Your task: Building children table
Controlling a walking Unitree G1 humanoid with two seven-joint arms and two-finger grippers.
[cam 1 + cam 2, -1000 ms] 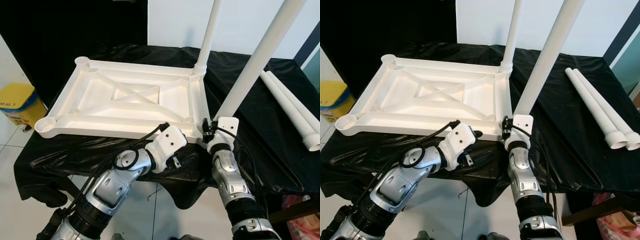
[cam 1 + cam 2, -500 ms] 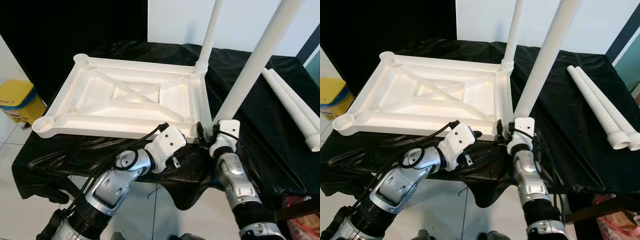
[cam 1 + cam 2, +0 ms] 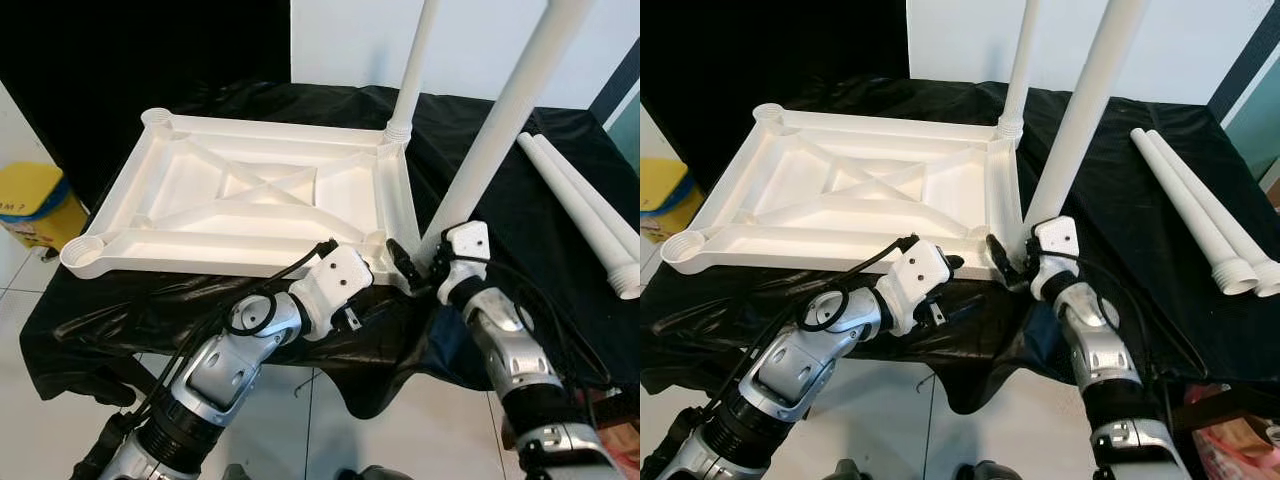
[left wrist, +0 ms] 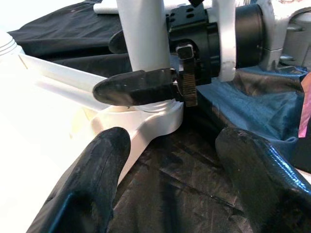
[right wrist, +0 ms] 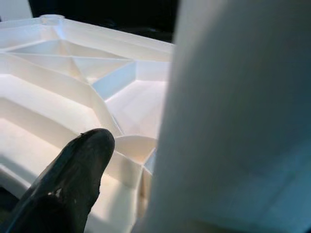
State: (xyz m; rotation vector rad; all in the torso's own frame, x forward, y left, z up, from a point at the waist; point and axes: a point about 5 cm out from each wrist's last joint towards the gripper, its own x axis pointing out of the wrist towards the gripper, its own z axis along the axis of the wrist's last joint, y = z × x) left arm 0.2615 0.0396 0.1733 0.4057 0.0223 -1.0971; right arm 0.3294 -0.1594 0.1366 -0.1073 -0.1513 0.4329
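A white tabletop (image 3: 200,252) lies upside down on a black-draped table (image 3: 110,305). One white leg (image 3: 412,70) stands in its far right corner. A second leg (image 3: 500,120) stands upright at the near right corner socket (image 4: 155,116). My right gripper (image 3: 415,262) is open around this leg just above the socket, one finger (image 4: 136,87) in front of it and one behind. My left gripper (image 4: 175,138) is open, low at the table's front edge, facing that corner with nothing between its fingers (image 4: 97,179).
Two spare white legs (image 3: 580,215) lie side by side on the cloth at the right. The two left corner sockets (image 3: 82,255) are open. A yellow bin (image 3: 35,205) stands on the floor at the left.
My right forearm has swung out to the right and its wrist has turned round the near leg, its fingers open around it. The left arm has stayed in place.
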